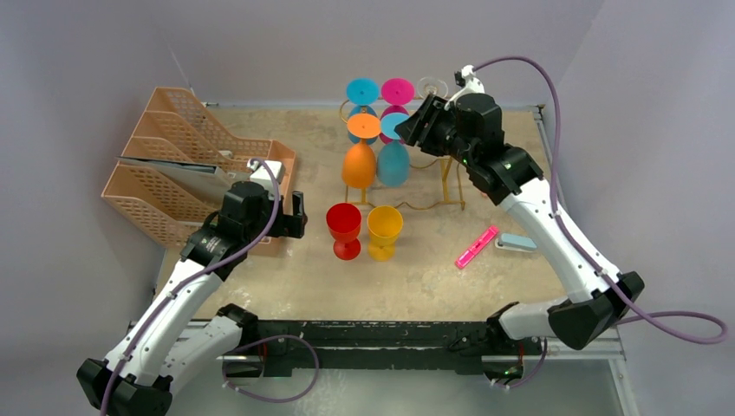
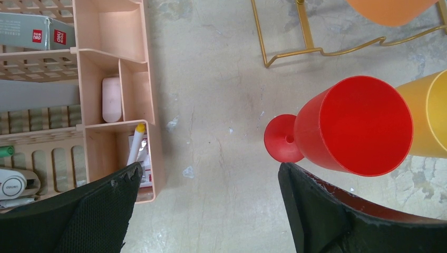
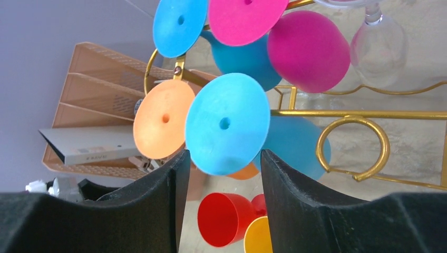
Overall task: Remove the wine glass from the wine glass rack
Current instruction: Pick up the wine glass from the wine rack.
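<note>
The gold wire wine glass rack (image 1: 447,178) stands at the back of the table with several glasses hanging upside down from it. A blue wine glass (image 1: 393,160) hangs at its front, next to an orange one (image 1: 359,165). My right gripper (image 1: 412,128) is up at the blue glass's round foot (image 3: 226,124). Its jaws stand apart with the foot's lower edge just past the fingertips (image 3: 179,163), and I see no grip. My left gripper (image 2: 210,171) is wide open and well above the table, with a red glass (image 2: 358,126) standing just right of it.
A yellow glass (image 1: 384,230) stands beside the red one. Pink (image 3: 308,50), clear (image 3: 378,50) and another blue glass (image 3: 242,55) hang further back. Peach mesh file trays (image 1: 173,165) sit at the left. A pink marker (image 1: 478,246) and a pale blue block (image 1: 517,242) lie at the right.
</note>
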Tool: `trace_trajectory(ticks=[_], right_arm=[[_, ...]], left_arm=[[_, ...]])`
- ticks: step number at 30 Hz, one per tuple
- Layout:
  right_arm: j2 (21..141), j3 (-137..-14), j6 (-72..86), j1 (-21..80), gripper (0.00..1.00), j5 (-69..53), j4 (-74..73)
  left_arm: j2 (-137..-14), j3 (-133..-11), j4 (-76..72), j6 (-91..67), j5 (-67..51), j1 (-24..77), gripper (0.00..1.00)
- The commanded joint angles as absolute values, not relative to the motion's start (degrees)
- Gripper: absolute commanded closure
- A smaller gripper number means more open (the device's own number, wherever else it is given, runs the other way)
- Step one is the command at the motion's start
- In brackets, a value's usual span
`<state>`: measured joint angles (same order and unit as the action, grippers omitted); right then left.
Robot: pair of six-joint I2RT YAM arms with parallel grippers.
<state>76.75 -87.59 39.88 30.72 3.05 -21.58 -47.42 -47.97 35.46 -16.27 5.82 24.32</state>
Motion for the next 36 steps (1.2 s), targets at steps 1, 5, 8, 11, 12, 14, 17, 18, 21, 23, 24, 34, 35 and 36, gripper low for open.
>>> trace_trajectory(ticks=[1,5,8,11,12,14,17,18,21,23,24,34,35,36], right_arm=[[76.9,-88.5,41.2,30.6,0.48,8.8,-17.3],[78.0,-89.7,42.1,30.5,0.49,9.6,-17.0],[77.8,-88.4,43.5,30.6,0.51,10.3,-15.1],[77.3,-87.5,44.7,30.6,0.54,13.2,-15.5],[77.1,-86.9,45.2,30.6,0.54,13.9,-15.2],[77.0,-86.5,45.2,30.6,0.55,14.6,-15.0],[78.0,-87.6,44.5,30.6,0.56,13.7,-16.2],[78.5,-88.2,44.4,30.5,0.56,13.2,-16.6],[79.3,-88.9,44.2,30.5,0.57,12.7,-17.3],[79.4,-88.5,44.4,30.5,0.59,12.8,-16.9],[79.5,-88.5,44.4,30.5,0.61,12.6,-16.8],[80.4,-89.6,43.5,30.5,0.73,12.5,-18.1],[80.3,-89.6,43.5,30.5,0.76,12.6,-18.1],[80.2,-89.7,43.4,30.5,0.78,12.6,-18.1]], left_arm=[[-47.4,-48.8,34.7,-15.2,6.3,23.9,0.00],[-47.5,-48.8,34.7,-15.2,6.3,23.9,0.00],[-47.5,-48.8,34.7,-15.2,6.2,23.9,0.00],[-47.5,-48.6,34.6,-15.2,5.6,23.9,0.01],[-47.4,-48.5,34.6,-15.2,5.5,23.9,0.01],[-47.5,-48.4,34.2,-15.1,5.1,23.9,0.01],[-48.1,-48.7,34.5,-15.0,5.1,23.9,0.01],[-48.2,-48.7,34.6,-15.0,5.1,23.9,0.01],[-48.1,-48.7,34.6,-15.1,5.3,23.9,0.01],[-48.2,-48.6,34.6,-15.1,5.2,23.9,0.01],[-48.2,-48.6,34.6,-15.1,5.1,23.9,0.01],[-48.0,-48.7,34.6,-15.0,5.2,23.9,0.01],[-47.9,-48.7,34.6,-15.0,5.2,23.9,0.01],[-48.0,-48.7,34.6,-15.0,5.2,23.9,0.01]])
